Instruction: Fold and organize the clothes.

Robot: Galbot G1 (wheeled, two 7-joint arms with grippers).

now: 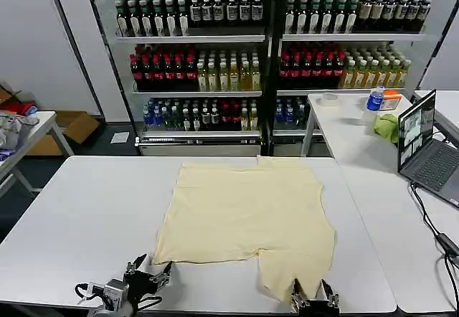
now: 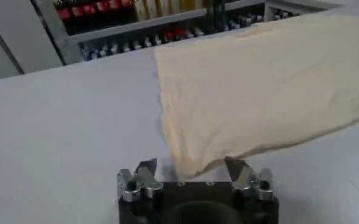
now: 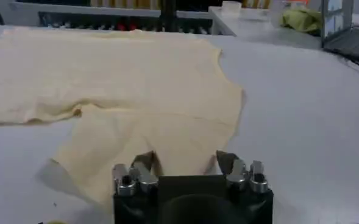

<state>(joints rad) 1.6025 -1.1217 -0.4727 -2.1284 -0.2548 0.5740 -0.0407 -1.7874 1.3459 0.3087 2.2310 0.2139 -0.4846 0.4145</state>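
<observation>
Presently the left gripper (image 1: 150, 268) sits low at the near edge of the white table (image 1: 86, 209), just off the near-left corner of the T-shirt (image 1: 247, 213). Its fingers are spread apart and hold nothing; in the left wrist view the left gripper (image 2: 191, 169) has that cloth corner lying just ahead of the gap between its two fingertips (image 2: 147, 167), on the table surface (image 2: 63, 134).

The pale cream-yellow T-shirt (image 2: 264, 85) lies mostly flat across the middle of the table. One sleeve points toward the near edge on the right side, and the far hem reaches the table's back edge.

The right gripper (image 1: 314, 292) is positioned at the near edge, at the tip of that near sleeve. Its fingers are likewise parted and empty; in the right wrist view the right gripper (image 3: 188, 163) faces the T-shirt (image 3: 136, 85), with sleeve fabric directly in front of its fingertips (image 3: 144, 163).

Farther right, a side table (image 1: 351, 134) carries a laptop (image 1: 424, 148).
</observation>
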